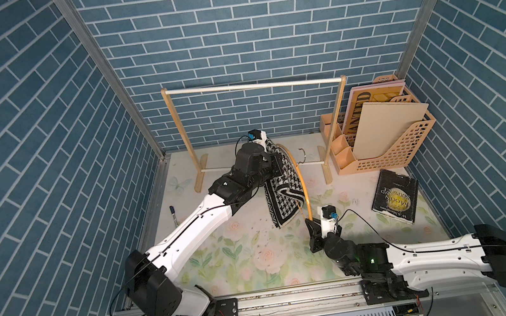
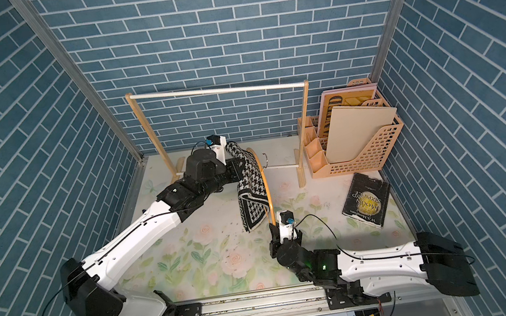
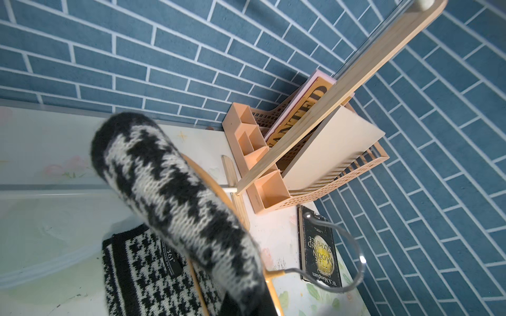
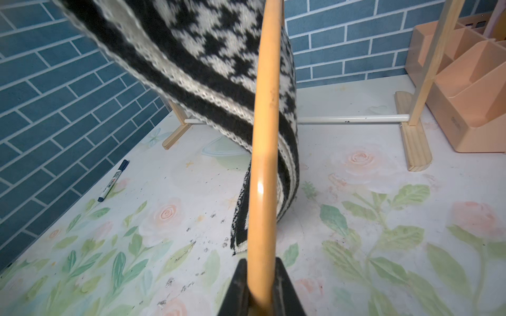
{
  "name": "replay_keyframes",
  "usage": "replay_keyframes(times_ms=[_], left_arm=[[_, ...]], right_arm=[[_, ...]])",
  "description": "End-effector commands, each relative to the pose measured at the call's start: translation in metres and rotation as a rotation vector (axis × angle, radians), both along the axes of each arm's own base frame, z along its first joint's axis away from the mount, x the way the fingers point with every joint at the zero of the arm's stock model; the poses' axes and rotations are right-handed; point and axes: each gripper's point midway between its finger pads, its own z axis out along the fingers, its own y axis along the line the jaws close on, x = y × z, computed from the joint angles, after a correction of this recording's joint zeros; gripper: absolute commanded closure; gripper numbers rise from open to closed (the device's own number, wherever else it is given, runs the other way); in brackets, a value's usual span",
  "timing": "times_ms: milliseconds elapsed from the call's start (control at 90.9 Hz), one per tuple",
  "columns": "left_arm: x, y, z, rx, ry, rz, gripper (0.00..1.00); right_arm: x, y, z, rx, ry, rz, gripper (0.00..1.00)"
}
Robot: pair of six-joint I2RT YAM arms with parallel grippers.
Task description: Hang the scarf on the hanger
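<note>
The houndstooth scarf (image 1: 282, 191) (image 2: 251, 195) hangs from my left gripper (image 1: 273, 162) (image 2: 238, 167), which is shut on its upper fold; its striped end reaches the table. In the left wrist view the scarf (image 3: 175, 197) rises from the gripper (image 3: 246, 303) and hides the fingertips. The orange hanger (image 1: 302, 179) (image 2: 268, 193) stands on edge beside the scarf, its metal hook (image 3: 353, 246) pointing towards the rack. My right gripper (image 1: 309, 221) (image 2: 271, 227) (image 4: 261, 273) is shut on the hanger (image 4: 264, 136) at its near end. The scarf (image 4: 205, 68) sags behind that wood.
A wooden rack with a white rail (image 1: 252, 86) stands at the back. A peach file organizer (image 1: 387, 151) fills the back right corner, with a black book (image 1: 396, 196) lying in front of it. A marker pen (image 1: 173, 214) lies at the left edge.
</note>
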Motion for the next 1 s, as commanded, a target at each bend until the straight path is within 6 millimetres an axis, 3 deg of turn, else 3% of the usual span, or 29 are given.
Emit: replay_keyframes(times_ms=[0, 407, 990], left_arm=[[-0.006, 0.011, 0.019, -0.001, -0.045, 0.017, 1.0], [-0.02, 0.034, 0.026, 0.024, -0.066, 0.059, 1.0], [-0.038, 0.078, -0.002, 0.077, -0.067, 0.171, 1.0]], right_arm=[[0.003, 0.007, 0.023, 0.035, -0.04, 0.006, 1.0], [0.005, -0.015, 0.067, 0.078, -0.097, -0.022, 1.0], [0.009, -0.043, 0.094, 0.055, -0.15, -0.092, 1.0]])
